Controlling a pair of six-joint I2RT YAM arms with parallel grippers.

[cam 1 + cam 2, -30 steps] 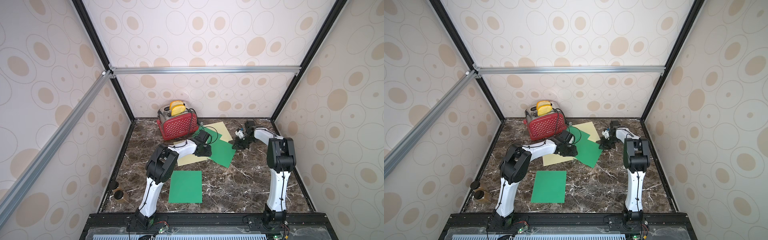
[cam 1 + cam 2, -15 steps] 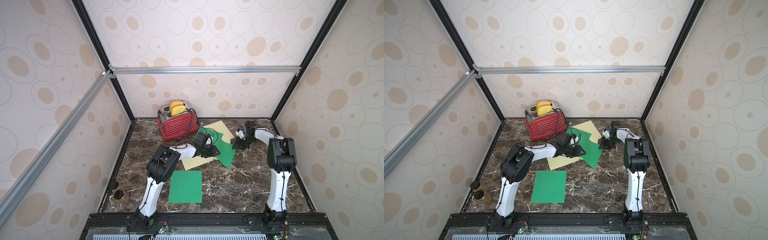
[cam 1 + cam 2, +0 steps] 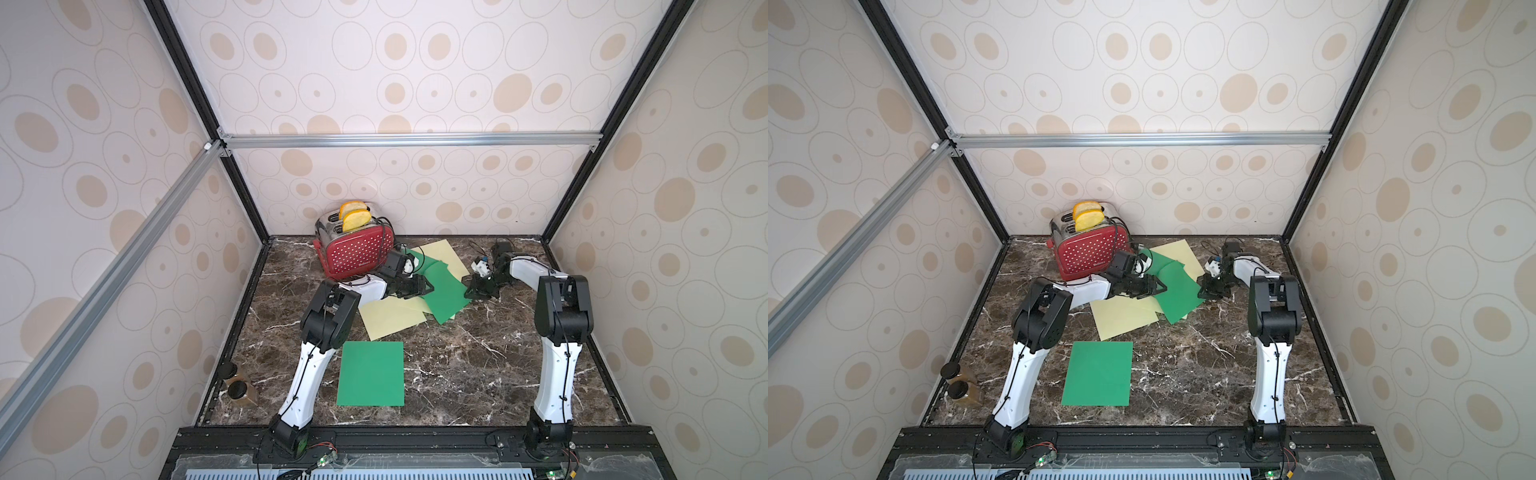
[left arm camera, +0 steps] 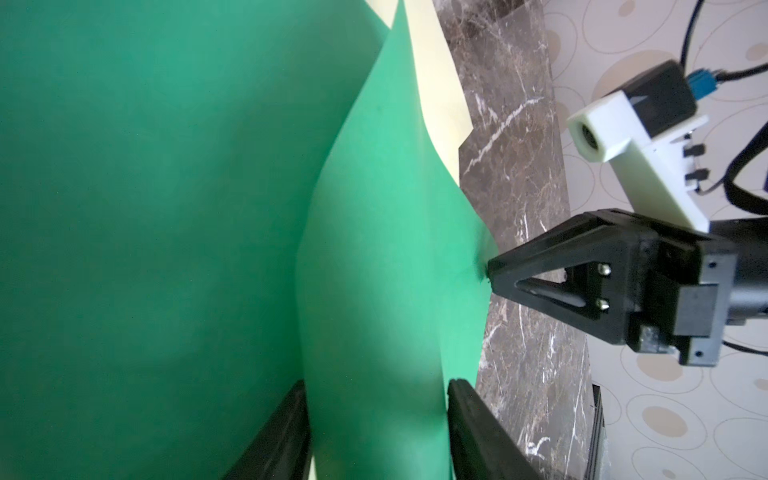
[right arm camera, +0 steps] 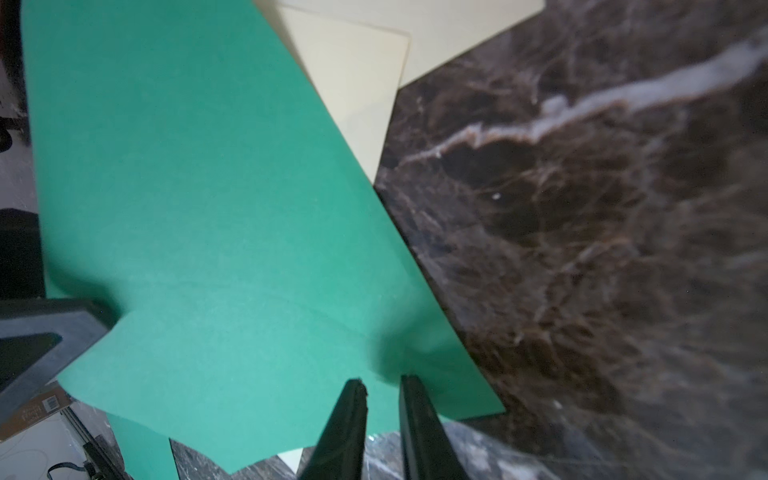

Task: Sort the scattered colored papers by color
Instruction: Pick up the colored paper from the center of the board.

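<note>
Green sheet [image 3: 446, 297], touched by the right gripper [image 3: 470, 292] and straddled by the open left gripper [image 3: 424, 286], should lift slowly off the cream sheets [image 3: 390, 320].

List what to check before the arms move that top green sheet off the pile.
1. Right gripper pinches the top green sheet at its edge: not ok, jaws stand apart.
2. Left gripper shut on it: not ok, jaws stand apart astride the buckled sheet.
3. Single sheet in the pinch: cannot tell.
4. Drop spot, the lone green sheet, flat and uncovered: ok.
5. Toaster clearance: cannot tell, the left gripper sits close beside it.
</note>
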